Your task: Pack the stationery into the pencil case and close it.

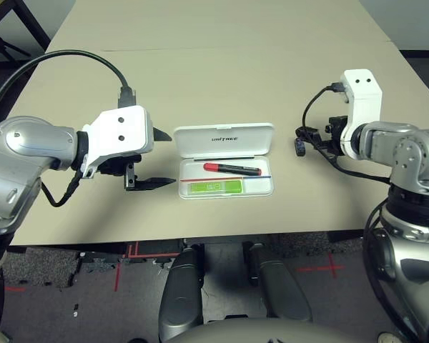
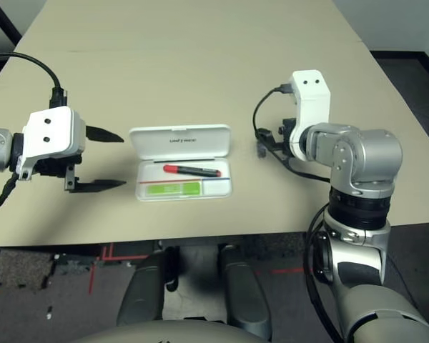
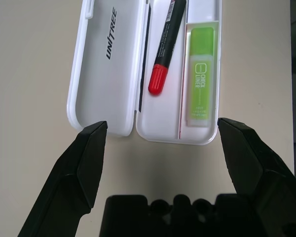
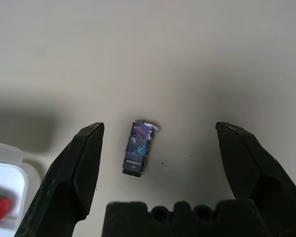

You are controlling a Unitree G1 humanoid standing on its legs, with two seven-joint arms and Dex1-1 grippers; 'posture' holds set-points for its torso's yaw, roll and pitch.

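Eraser (image 4: 139, 148) (tiny, light, apt to skid) lies on the table (image 4: 187, 49) between the spread fingers of the right gripper (image 4: 158, 148); best pinched across its narrow sides.

A beige table (image 1: 222, 78) is seen, crossed by a seam towards its far side. The open white case (image 1: 225, 159) is laid flat on it, just off the left gripper's (image 1: 152, 158) fingertips. A small dark lump (image 4: 138, 148) is found on the bare top, beneath the right gripper (image 4: 158, 133), between its spread fingers.
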